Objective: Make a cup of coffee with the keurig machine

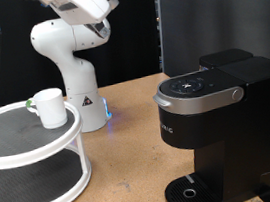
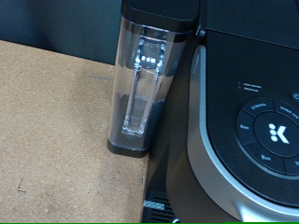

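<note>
Sitting at the exterior view's left: white two-tier round rack (image 1: pixel 22 157), dark mesh shelves, resting on the brown tabletop (image 1: pixel 133 157). Standing upright on the top shelf, toward its right edge: the cup (image 1: pixel 48 108), white, handle pointing left, small green mark just beside it; nothing gripping it. Rising behind the rack, just right of the cup: white robot base (image 1: pixel 78 89), blue light glowing at its foot, arm reaching up out of the top edge of the picture. Claw not showing in either view, so cannot tell how far open or whether holding anything. Standing at the exterior view's right, well apart from the cup: the keurig machine (image 1: pixel 218 119), black, lid down, silver-grey handle band across the front, white logo on its face, round drip tray (image 1: pixel 193 192) at the bottom with nothing sitting on it. Looking down in the wrist view: same machine (image 2: pixel 248 121) from above, button panel with a K logo glowing white, clear water tank (image 2: pixel 140 89) attached at its side, standing on the tabletop (image 2: pixel 47 131).
</note>
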Controlling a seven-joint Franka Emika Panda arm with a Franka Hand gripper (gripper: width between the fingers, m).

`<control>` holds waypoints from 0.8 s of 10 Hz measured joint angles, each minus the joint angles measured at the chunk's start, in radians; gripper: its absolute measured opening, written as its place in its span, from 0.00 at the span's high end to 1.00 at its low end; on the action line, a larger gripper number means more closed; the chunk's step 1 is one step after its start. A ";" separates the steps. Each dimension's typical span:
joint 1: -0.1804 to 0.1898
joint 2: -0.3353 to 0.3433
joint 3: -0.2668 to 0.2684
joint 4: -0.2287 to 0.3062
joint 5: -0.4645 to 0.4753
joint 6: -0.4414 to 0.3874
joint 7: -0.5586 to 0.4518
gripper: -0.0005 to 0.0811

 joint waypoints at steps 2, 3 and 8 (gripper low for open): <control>-0.003 -0.009 0.011 -0.041 0.113 0.170 0.105 0.99; -0.007 -0.018 0.007 -0.057 0.145 0.193 0.141 0.99; -0.057 -0.082 -0.093 -0.059 0.029 -0.071 0.103 0.99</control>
